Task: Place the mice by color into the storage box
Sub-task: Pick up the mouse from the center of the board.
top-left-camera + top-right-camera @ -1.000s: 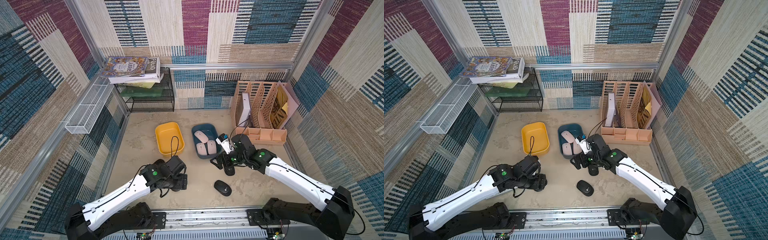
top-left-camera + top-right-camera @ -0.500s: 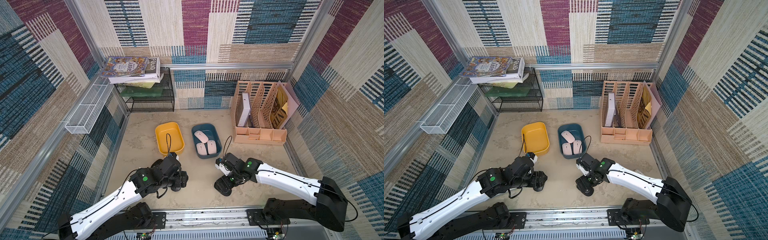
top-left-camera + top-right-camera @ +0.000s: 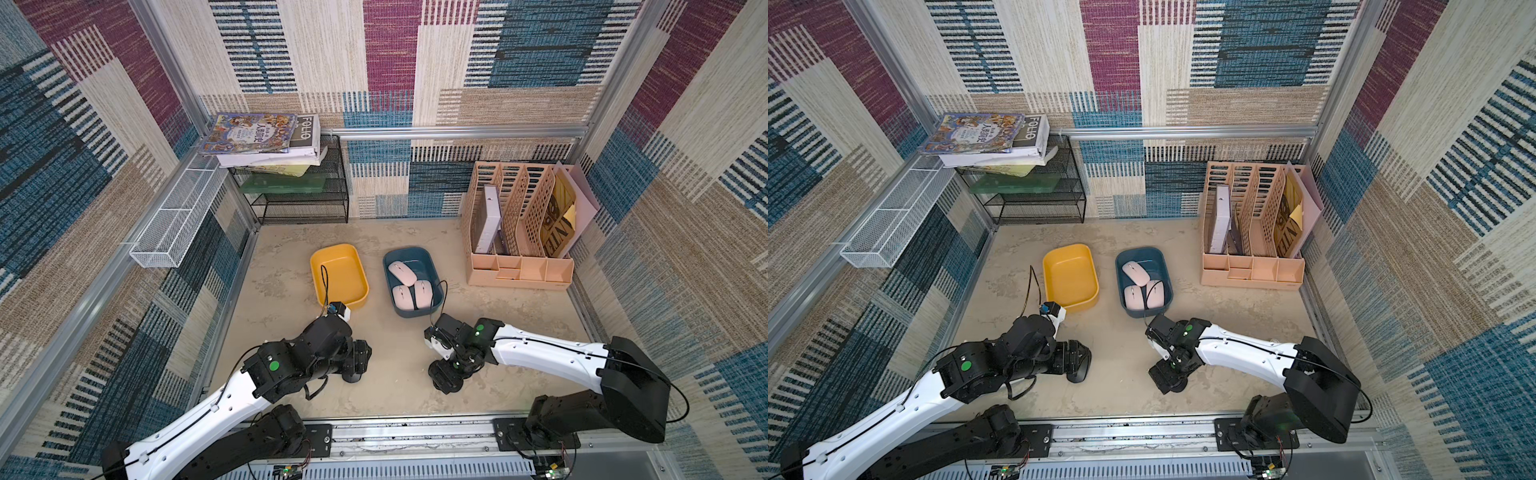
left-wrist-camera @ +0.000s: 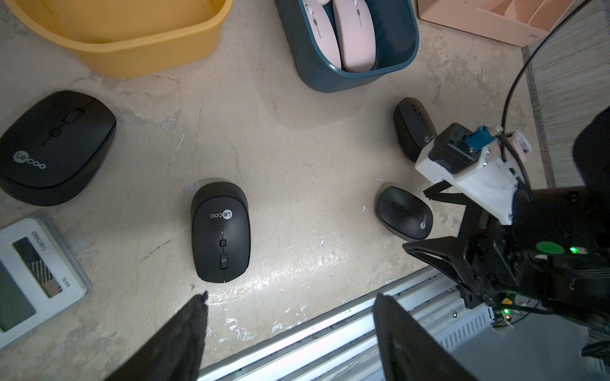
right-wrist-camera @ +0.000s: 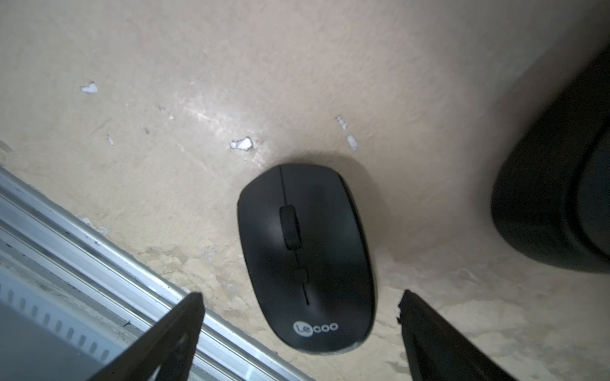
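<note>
On the tabletop (image 4: 297,148), a white calculator (image 4: 36,273) lies beside a black mouse (image 4: 56,148).

Overall light: soft, even brightness is filling both top views, and the woven patchwork walls (image 3: 124,166) are showing clearly without harsh shadows.
Glare: a pale sheen is lying on the mottled beige desk (image 4: 297,264) in the left wrist view, beside the silver aluminium rail (image 4: 330,333).
Shadows: a faint one is spreading under the dark teal plastic bin (image 4: 330,79); another is hugging the black oval mouse with a white logo (image 5: 305,257).
Blur: the right wrist view is looking soft, with the black fingers (image 5: 171,336) of the right hand (image 5: 299,297) smearing into silhouette.
Edges: the wide lens is bending the grey metal frame posts (image 3: 166,62) outward in both top views.
</note>
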Robot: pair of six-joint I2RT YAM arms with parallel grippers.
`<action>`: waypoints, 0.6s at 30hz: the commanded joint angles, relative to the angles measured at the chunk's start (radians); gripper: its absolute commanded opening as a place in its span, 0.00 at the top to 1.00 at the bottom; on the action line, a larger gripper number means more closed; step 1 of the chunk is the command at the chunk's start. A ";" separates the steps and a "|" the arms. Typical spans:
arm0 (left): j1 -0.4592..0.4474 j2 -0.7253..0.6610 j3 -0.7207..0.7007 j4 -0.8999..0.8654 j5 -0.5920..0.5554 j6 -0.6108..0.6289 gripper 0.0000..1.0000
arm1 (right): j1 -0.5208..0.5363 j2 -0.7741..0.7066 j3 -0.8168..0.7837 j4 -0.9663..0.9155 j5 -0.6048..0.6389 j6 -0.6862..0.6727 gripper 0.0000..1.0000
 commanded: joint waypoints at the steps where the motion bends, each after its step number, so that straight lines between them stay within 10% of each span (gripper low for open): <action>1: 0.000 -0.008 0.004 -0.013 -0.030 0.013 0.17 | 0.010 0.023 0.011 0.000 0.007 -0.011 0.04; 8: -0.001 -0.032 0.009 -0.025 -0.061 0.018 0.17 | 0.018 0.098 0.015 0.007 0.049 -0.009 0.01; 18: 0.002 -0.047 0.039 -0.056 -0.114 0.049 0.15 | 0.019 0.134 0.030 0.039 0.052 -0.002 0.29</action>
